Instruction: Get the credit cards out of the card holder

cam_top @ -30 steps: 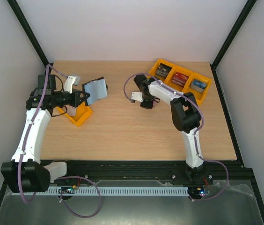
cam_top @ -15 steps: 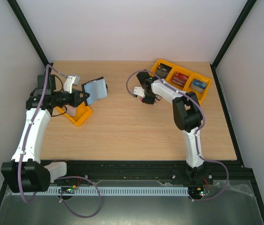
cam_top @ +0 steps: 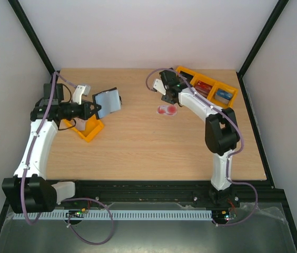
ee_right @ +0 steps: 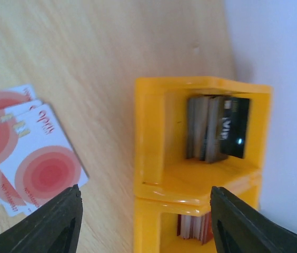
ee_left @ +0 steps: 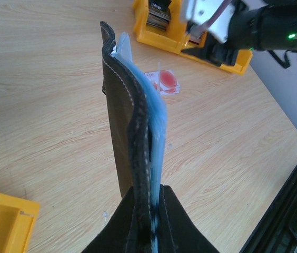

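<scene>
Cards [cam_top: 166, 109] lie flat on the counter [cam_top: 138, 142], right of centre towards the far edge and just off the left end of the 3-slot yellow tray [cam_top: 231, 105]. They overlap, pale w/ red rings, and nothing touches them. Holder [cam_top: 108, 102] is up off the counter, left of centre, spread open.

L end effector [cam_top: 89, 110] is clamped tight on the holder's left edge. The L arm runs up the left edge, forearm bent inward, wrist about level. R arm is stretched to the far edge w/ its wrist over the tray's left end. R end effector [cam_top: 169, 94] is spread wide, nothing in it.

L wrist view has the holder [ee_left: 132, 121] edge-on, black skin and blue clear pockets pinched at the end effector [ee_left: 149, 211], w/ the cards [ee_left: 165, 81] beyond. R wrist view shows at least two fanned cards [ee_right: 27, 163], the tray [ee_right: 148, 137] w/ dark stack [ee_right: 217, 126] upright in a slot, and both fingers [ee_right: 53, 221] apart. Top view alone shows the blue stack [cam_top: 223, 95].

A small yellow tray [cam_top: 90, 130] sits below the L wrist, near the left edge.
</scene>
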You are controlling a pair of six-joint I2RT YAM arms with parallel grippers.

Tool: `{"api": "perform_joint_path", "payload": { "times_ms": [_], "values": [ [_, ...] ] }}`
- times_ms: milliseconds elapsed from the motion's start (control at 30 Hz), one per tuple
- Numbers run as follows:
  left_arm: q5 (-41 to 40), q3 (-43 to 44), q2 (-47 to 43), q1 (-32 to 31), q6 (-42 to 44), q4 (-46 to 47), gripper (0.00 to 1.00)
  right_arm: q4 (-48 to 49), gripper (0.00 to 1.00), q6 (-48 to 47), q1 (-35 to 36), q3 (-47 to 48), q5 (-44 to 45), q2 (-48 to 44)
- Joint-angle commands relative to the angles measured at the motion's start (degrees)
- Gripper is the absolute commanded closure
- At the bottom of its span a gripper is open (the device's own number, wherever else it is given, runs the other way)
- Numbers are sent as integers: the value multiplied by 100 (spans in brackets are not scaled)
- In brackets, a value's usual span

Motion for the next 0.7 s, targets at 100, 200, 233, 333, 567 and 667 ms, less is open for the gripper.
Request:
{"api": "perform_joint_path", "payload": {
  "times_ms": [100,200,233,333,567,667],
  "values": [
    [216,-180,44,-166,-39,168,98,1643,33,1793,-20,-1036,-940,-1820],
    [285,-328,99,-337,-156,269,98,2737,28,3175,-20,-1881,-1961,-2698],
    [374,-447,136,-389,-259,336,98,3039,28,3609,-18,-2145,-2294,-2956],
    [966,-947,209,-601,-793,833,98,3473,26,4677,-20,-2648,-3039,-3476],
    [2008,-2210,575,-1272,-2280,2584,98,3141,25,5573,-26,-3190,-2548,-4253],
    [2301,-2571,882,-1587,-3091,3572,98,3159,25,5721,-29,-3479,-2132,-4585]
  ]
}}
